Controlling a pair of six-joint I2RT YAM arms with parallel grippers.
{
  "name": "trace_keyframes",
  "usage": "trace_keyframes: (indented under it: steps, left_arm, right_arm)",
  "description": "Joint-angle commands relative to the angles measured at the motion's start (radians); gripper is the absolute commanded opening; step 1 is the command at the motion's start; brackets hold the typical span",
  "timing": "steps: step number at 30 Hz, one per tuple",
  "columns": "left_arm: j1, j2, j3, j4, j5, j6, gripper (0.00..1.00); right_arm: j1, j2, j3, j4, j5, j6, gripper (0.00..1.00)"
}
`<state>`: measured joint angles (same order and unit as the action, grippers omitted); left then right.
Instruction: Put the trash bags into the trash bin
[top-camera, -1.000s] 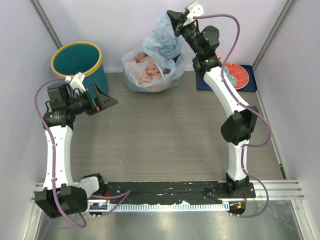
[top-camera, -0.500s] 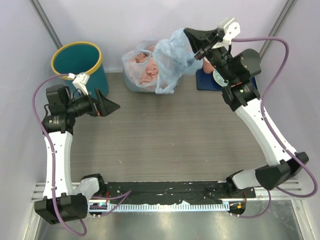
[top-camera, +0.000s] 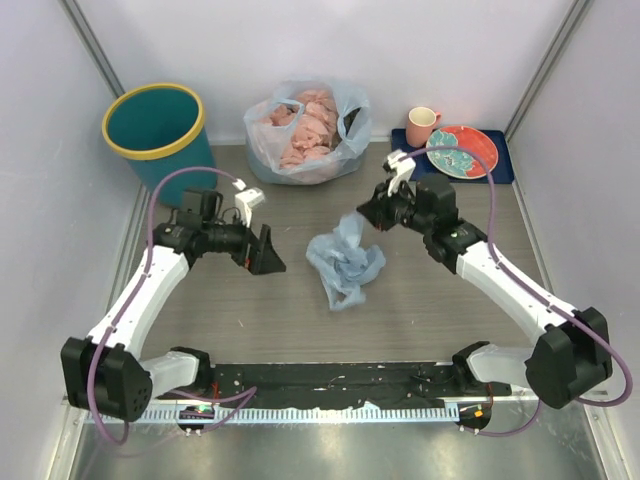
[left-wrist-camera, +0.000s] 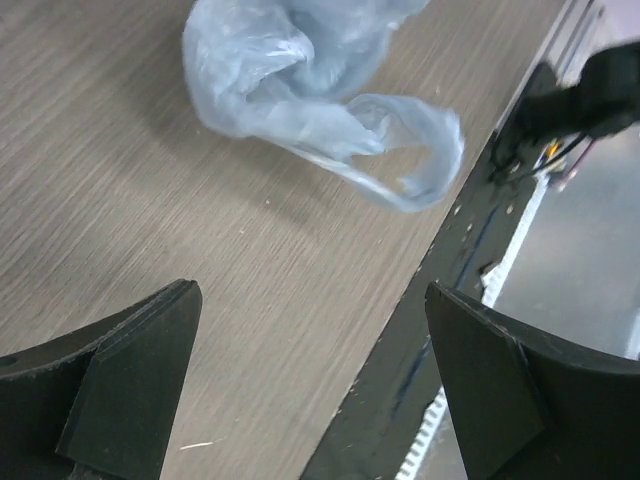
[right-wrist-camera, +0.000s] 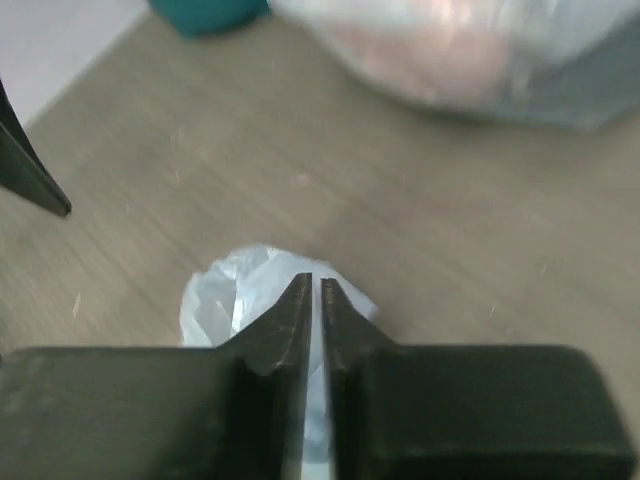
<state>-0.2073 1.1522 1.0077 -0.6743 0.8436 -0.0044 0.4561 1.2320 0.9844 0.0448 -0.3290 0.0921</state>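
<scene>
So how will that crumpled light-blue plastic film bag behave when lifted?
Probably floppy: the crumpled light-blue plastic film bag is in loose folds, so it would drape and trail. Likely very light, being thin and see-through. Possibly slippery; the film looks glossy.

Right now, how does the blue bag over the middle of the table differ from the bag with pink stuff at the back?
The light-blue bag is crumpled and empty, in the air above the table; the clear bag stands open, bulging with pink lumps. The light-blue bag is tinted blue, the clear bag too. Both are thin plastic film.
</scene>
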Motion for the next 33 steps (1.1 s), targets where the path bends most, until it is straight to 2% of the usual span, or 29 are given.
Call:
trace_keyframes:
  steps: [1,3,5,8,9,11,15,17,21,24,27,29,33]
  left_arm:
    - [-0.081,0.065,-0.008,-0.065,-0.052,0.311,1.00]
    - [-0.105,0.084,-0.004,-0.096,-0.057,0.412,1.00]
    - [-0.151,0.095,-0.003,-0.108,-0.073,0.472,1.00]
    - [-0.245,0.087,-0.004,-0.116,-0.116,0.517,1.00]
    - [-0.306,0.078,-0.007,-0.096,-0.135,0.526,1.00]
    - [-0.369,0.063,-0.017,-0.055,-0.175,0.520,1.00]
    - [-0.568,0.029,-0.047,0.149,-0.332,0.443,1.00]
    - [-0.630,0.041,-0.037,0.189,-0.368,0.414,1.00]
    - [-0.803,0.087,-0.027,0.293,-0.468,0.392,1.00]
    - [-0.840,0.136,-0.015,0.334,-0.506,0.405,1.00]
    - [-0.833,0.178,0.003,0.386,-0.590,0.341,1.00]
    - [-0.814,0.173,-0.004,0.438,-0.581,0.270,1.00]
    - [-0.799,0.165,-0.041,0.536,-0.612,0.222,1.00]
  right_arm:
    - [-0.014,0.001,-0.039,-0.110,-0.039,0.050,0.43]
    - [-0.039,0.023,-0.026,-0.172,-0.091,0.067,0.61]
    - [-0.092,0.038,-0.012,-0.255,-0.133,0.070,0.71]
    - [-0.187,0.035,0.005,-0.356,-0.188,0.075,0.79]
    - [-0.215,0.031,0.004,-0.373,-0.199,0.075,0.80]
    - [-0.267,0.018,-0.016,-0.395,-0.216,0.060,0.81]
    - [-0.281,0.035,-0.041,-0.392,-0.269,0.072,0.81]
    - [-0.281,0.049,-0.049,-0.373,-0.330,0.095,0.80]
    - [-0.293,0.055,-0.053,-0.365,-0.357,0.118,0.80]
    - [-0.336,0.029,-0.050,-0.387,-0.380,0.091,0.80]
    - [-0.367,-0.003,-0.018,-0.495,-0.371,0.017,0.81]
    - [-0.370,-0.028,0.008,-0.609,-0.328,-0.087,0.81]
    - [-0.385,-0.031,0.048,-0.802,-0.259,-0.331,0.83]
